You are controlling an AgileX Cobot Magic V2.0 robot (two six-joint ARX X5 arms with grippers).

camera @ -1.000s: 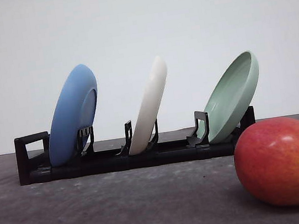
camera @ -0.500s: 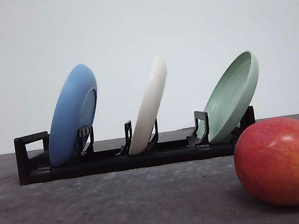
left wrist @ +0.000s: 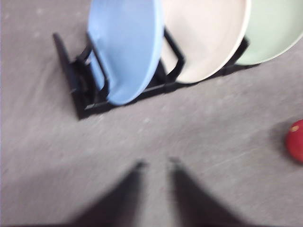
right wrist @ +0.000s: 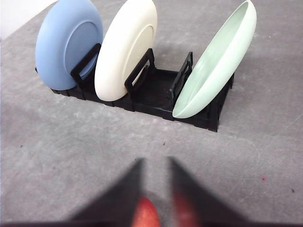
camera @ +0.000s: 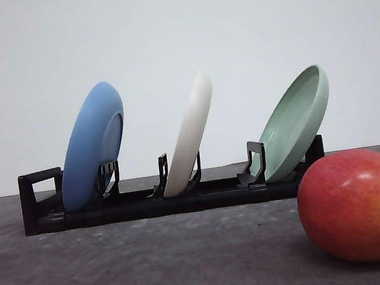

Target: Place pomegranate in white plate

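Pomegranate [camera: 358,205] on table, white plate [camera: 190,132] racked upright.
Right gripper [right wrist: 155,165] above fruit, parted (no contact visible); left gripper [left wrist: 155,166] likewise parted.

The front camera sits low, near table level, facing the rack [camera: 162,199] side-on with the pomegranate [camera: 358,205] close by. Both wrist cameras look down at the rack from higher and opposite ends, the left one blurred. All three views share the rack.
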